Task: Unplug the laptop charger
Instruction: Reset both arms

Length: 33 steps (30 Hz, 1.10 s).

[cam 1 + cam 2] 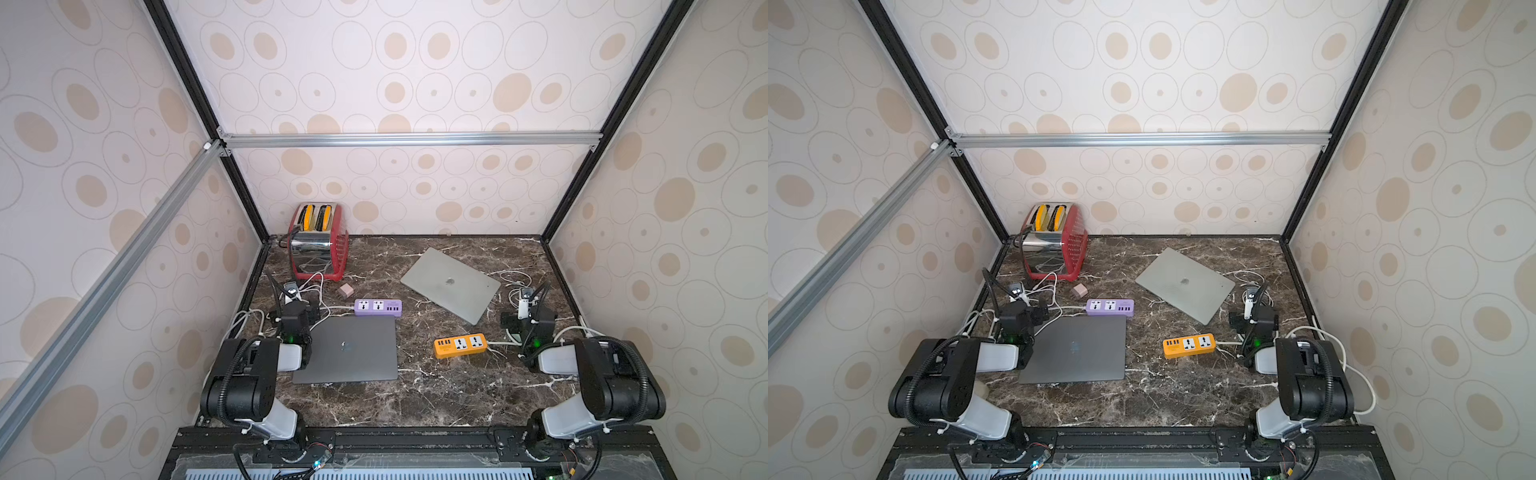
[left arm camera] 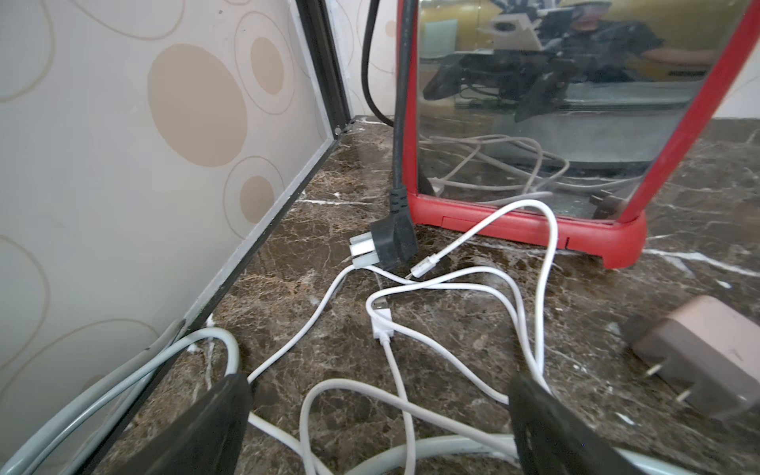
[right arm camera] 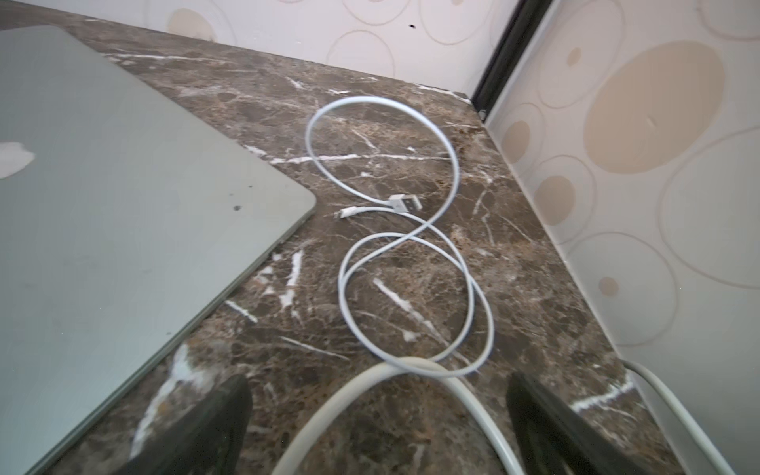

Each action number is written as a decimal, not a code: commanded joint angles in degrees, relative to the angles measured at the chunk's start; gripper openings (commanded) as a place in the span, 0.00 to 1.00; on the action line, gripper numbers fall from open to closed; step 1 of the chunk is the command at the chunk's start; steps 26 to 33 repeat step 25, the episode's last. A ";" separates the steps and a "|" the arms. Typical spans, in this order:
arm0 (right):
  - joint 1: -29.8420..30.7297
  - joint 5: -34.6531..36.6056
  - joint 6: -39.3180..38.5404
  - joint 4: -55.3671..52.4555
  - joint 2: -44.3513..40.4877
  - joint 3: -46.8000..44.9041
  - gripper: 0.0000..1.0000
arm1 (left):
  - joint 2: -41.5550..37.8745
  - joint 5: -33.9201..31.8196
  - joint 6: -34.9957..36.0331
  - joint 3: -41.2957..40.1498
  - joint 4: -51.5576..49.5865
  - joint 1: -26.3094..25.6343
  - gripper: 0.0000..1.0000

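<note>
Left end effector (image 2: 380, 395) gapes; only its wrist view shows black plug (image 2: 395, 242).

Dark marble-patterned desk (image 1: 415, 399). Far left corner: red toaster (image 1: 318, 241), with a loose black plug (image 2: 395, 242) among white cables (image 2: 381, 318). Far right: closed silver laptop (image 1: 451, 284), set askew, with a coiled white USB cable (image 3: 405, 203) beside it. Near left: closed dark grey laptop (image 1: 349, 351). Between: purple power strip (image 1: 378, 307), orange power strip (image 1: 460, 345), pinkish plug adapter (image 1: 344, 290).
</note>
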 commanded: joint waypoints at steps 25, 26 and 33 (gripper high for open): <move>0.60 3.70 0.27 -3.57 0.49 4.20 1.00 | -0.02 -1.90 -0.28 1.71 -0.58 0.12 0.99; 0.60 3.70 0.27 -3.57 0.49 4.20 1.00 | -0.02 -1.90 -0.28 1.71 -0.58 0.12 0.99; 0.60 3.70 0.27 -3.57 0.49 4.20 1.00 | -0.02 -1.90 -0.28 1.71 -0.58 0.12 0.99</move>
